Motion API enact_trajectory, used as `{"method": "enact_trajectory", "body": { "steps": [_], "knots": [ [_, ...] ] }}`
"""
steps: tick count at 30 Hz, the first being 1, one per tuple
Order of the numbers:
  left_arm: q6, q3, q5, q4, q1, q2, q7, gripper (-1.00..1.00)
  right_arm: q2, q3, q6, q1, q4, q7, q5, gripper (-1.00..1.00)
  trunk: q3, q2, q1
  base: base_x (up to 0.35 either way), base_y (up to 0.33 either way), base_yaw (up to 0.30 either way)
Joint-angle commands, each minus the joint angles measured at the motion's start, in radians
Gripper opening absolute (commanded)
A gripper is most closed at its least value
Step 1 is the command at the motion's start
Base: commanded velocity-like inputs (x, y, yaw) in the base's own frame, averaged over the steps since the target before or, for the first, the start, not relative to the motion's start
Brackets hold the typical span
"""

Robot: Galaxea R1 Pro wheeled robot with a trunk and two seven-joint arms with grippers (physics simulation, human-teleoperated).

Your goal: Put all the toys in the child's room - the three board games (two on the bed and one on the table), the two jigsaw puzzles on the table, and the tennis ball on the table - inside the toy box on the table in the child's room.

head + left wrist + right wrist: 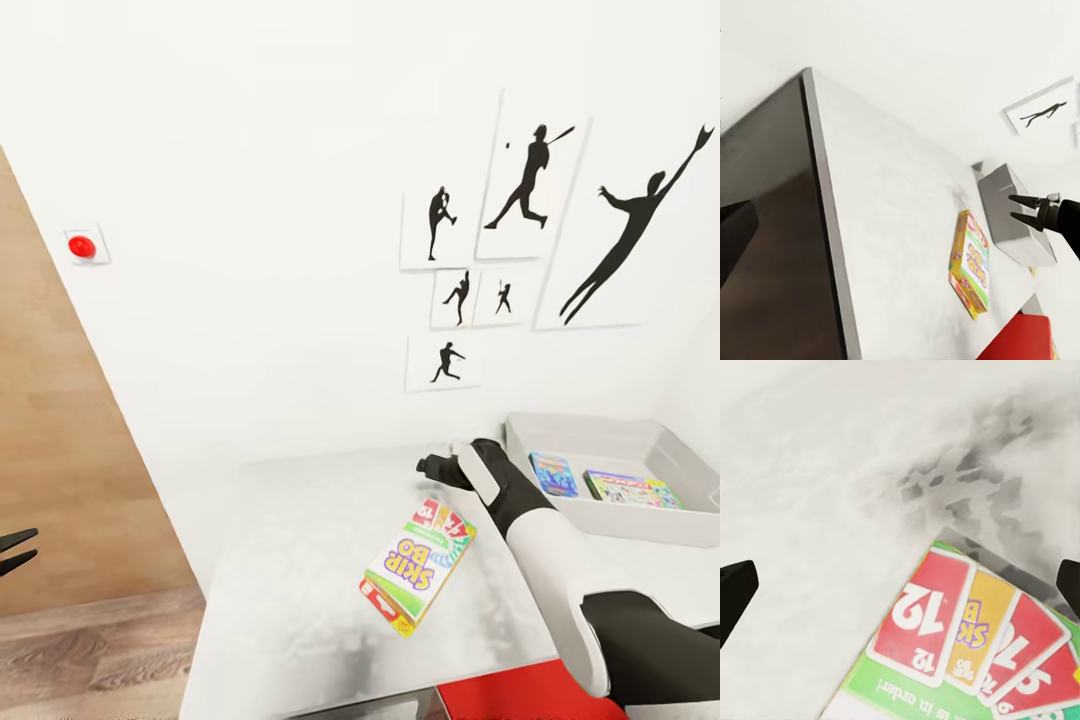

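A green-yellow-red Skip-Bo board game [415, 565] lies on the light-grey table [290, 560], also seen as the board game [970, 262] [967, 645]. My right gripper [432, 466] [1022, 209] [900, 585] hovers open just above the game's far end, its fingers [735, 589] spread wide with nothing between them. The toy box [600, 435] [1009, 217] stands at the table's right and holds a blue board game [553, 473] and another colourful flat toy [632, 490]. My left gripper [14, 551] hangs open off the table's left, over the floor.
Black sports silhouettes [525, 180] hang on the white wall behind the table. A red button [82, 246] sits on the wall at left. A red object [530, 695] [1020, 341] shows by the table's near edge. Wood floor [90, 650] lies left of the table.
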Motion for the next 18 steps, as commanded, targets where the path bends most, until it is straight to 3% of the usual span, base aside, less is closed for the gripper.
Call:
{"method": "enact_trajectory", "body": {
  "steps": [1,18],
  "knots": [
    [0.011,-0.003,0.003,0.001,-0.001,0.001,-0.004,1.00,-0.001,0.005,0.002,-0.001,-0.001,-0.009,-0.010,1.00,-0.003,-0.001,0.000,0.000,0.000,0.000],
    [0.011,-0.003,0.003,0.001,-0.001,0.001,-0.004,1.00,-0.006,0.006,0.003,-0.013,0.000,-0.009,-0.006,1.00,-0.031,-0.001,0.000,0.000,0.000,0.000]
  ]
}}
